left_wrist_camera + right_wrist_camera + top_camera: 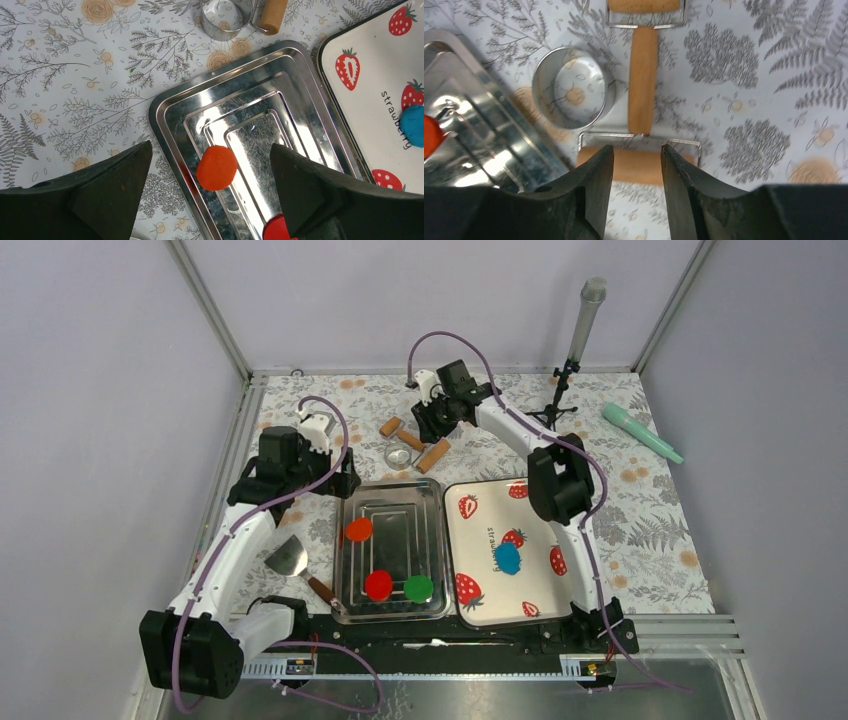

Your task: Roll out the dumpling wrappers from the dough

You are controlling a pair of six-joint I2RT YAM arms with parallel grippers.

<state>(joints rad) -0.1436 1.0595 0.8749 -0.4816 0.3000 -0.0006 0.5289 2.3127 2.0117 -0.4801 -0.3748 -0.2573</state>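
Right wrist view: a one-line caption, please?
Gripper poised over the wooden roller, round metal cutter beside it, steel tray at left.

"strawberry" on the white tray (375, 50)

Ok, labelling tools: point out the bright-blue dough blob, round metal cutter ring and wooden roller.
Blue dough blob (508, 558), top view, middle.
Metal cutter ring (543, 89), right wrist view, left wall.
Wooden roller (642, 80), right wrist view, handle.
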